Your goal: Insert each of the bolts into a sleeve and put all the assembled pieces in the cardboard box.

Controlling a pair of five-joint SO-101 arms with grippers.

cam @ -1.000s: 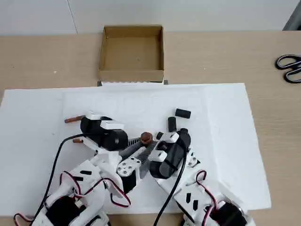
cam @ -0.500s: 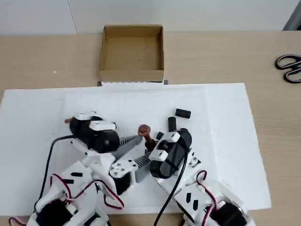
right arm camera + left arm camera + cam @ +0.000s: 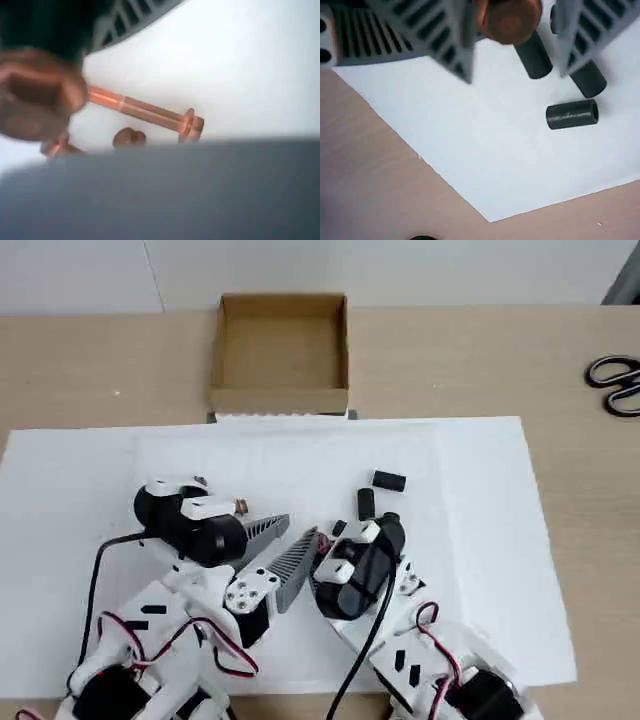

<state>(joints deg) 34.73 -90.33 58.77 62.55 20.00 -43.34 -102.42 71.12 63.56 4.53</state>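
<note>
A copper-coloured metal bolt [image 3: 507,17] is showing its round head between the ribbed grey fingers [image 3: 445,40] of the left gripper [image 3: 303,530], which are standing spread wider than the head. This is happening just beside the right gripper [image 3: 328,543], whose fingers cannot be told as spread or pressed. Three short black cylindrical sleeves [image 3: 571,114] are lying nearby on the white paper sheet [image 3: 480,540], and another copper bolt [image 3: 145,112] is lying flat on it. The open brown cardboard box [image 3: 282,400] is resting on the wooden bench [image 3: 100,360] at the sheet's far edge.
</note>
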